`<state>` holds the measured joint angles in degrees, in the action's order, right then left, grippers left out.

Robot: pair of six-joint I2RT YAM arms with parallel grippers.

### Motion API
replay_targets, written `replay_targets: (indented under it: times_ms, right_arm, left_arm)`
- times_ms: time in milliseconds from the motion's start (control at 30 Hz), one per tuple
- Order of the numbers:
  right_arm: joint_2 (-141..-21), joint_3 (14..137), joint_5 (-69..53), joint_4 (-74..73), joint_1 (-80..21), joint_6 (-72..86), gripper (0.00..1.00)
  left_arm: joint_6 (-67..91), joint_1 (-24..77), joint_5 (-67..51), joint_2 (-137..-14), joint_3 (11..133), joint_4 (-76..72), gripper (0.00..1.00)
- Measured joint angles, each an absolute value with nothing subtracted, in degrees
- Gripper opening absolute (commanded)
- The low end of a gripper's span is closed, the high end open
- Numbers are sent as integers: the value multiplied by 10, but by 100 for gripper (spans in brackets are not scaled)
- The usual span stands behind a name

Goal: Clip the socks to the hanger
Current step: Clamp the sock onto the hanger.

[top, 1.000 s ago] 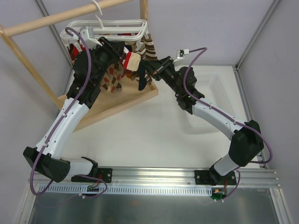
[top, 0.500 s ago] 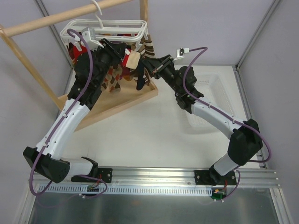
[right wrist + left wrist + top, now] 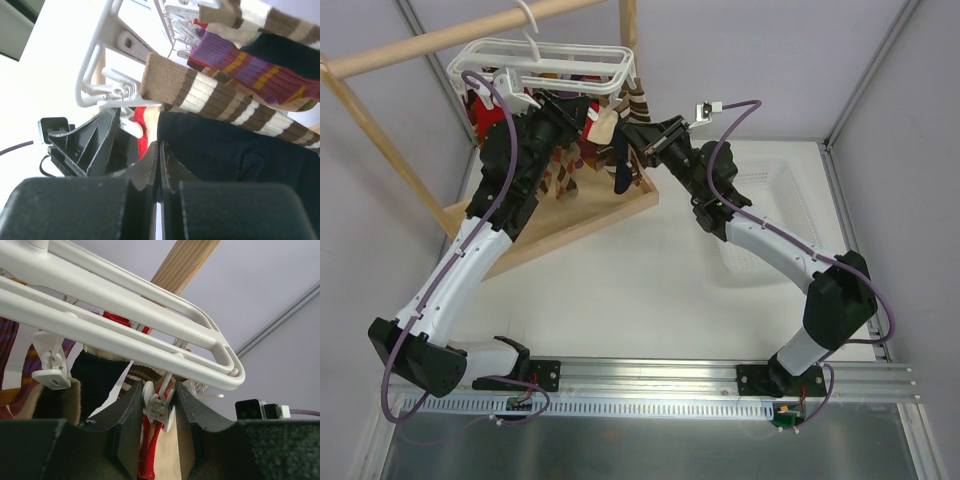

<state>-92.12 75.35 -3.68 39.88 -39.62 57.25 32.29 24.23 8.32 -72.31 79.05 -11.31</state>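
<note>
My left end effector (image 3: 159, 392) pinches 1 white clip (image 3: 157, 409) under the hanger (image 3: 125, 335); my right end effector (image 3: 159, 150), pressed together on the navy sock (image 3: 235, 160), hovers just beside. I should feed the cuff deep into that clip before letting go.

We see a wooden rail (image 3: 440, 38) crossing the far left, its flat wooden base (image 3: 600, 212) on the white table (image 3: 640, 300). A white mesh basket (image 3: 788, 205) lies far right.
</note>
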Motion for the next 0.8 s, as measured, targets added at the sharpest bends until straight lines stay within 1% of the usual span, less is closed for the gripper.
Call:
replay_targets:
  times_ms: [267,500,533,567,633,667,733,767,800]
  right_arm:
    - [-927,758,-36,405,-400,565,1]
    - [-927,759,-36,407,-402,561,1]
    - [-927,759,-36,407,-402,560,1]
    - [-927,759,-36,407,-402,559,1]
    - [-927,759,-36,407,-403,559,1]
    - [-927,759,-36,407,-403,558,1]
    - [-927,759,-36,407,-403,556,1]
    - [-927,759,-36,407,-403,555,1]
    - [-927,759,-36,407,-403,554,1]
  left_arm:
    - [366,244,93,-703,766,-118,0]
    - [371,244,97,-695,761,-118,0]
    - [371,244,97,-695,761,-118,3]
    - [371,244,96,-695,761,-118,11]
    - [370,244,95,-695,761,-118,16]
    - [369,244,94,-695,761,-118,22]
    - [367,244,91,-695,761,-118,28]
    - [366,244,91,-695,761,-118,35]
    - [365,244,91,-695,761,-119,39]
